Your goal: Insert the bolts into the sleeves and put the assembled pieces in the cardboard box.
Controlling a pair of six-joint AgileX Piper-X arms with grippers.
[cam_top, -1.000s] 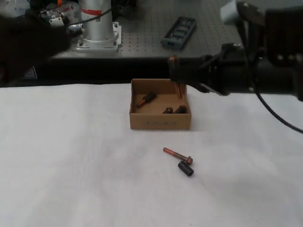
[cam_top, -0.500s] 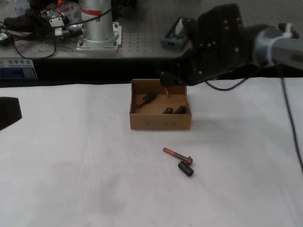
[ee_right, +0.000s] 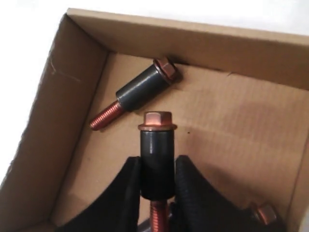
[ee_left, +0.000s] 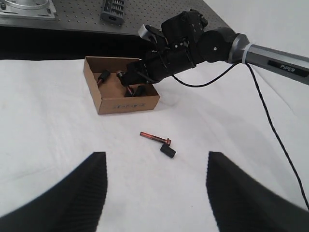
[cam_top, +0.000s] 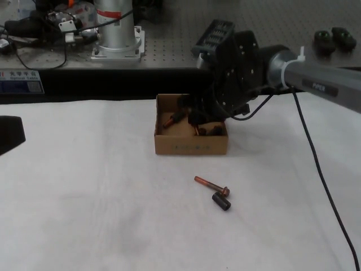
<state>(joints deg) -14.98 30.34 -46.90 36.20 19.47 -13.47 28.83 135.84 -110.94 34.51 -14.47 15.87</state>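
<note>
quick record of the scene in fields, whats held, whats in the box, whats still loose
right gripper: shut on copper bolt in black sleeve, over the open brown cardboard box
in box: another assembled bolt and sleeve, lying flat
loose on white cloth: bare copper bolt, empty black sleeve beside it
left gripper: open, over the cloth

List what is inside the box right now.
In the box: one bolt-in-sleeve piece lying flat, a second piece clamped in the right hand above the floor, and another bolt head at a corner. The hand covers the floor beneath it.
</note>
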